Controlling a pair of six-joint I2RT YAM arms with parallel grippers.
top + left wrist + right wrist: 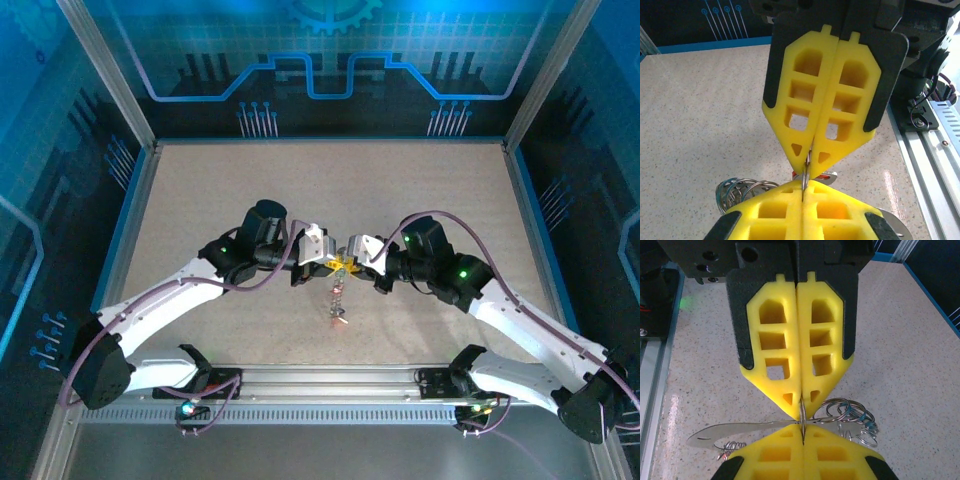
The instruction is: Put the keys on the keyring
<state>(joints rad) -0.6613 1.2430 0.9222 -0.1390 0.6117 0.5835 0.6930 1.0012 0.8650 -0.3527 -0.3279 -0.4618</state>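
The yellow-fingered left pincer and right pincer are both clamping the thin silver metal keyring; small reddish keys are dangling below it.

A speckled beige table sits within blue-patterned walls.

Claws set tip to tip.
The left claw and right claw are held closed, elbows bent outward.

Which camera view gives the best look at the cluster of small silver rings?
Right wrist: the small silver rings show linked and sharp. Left wrist catches a few loops, partly hidden; in top external they are too small to tell.
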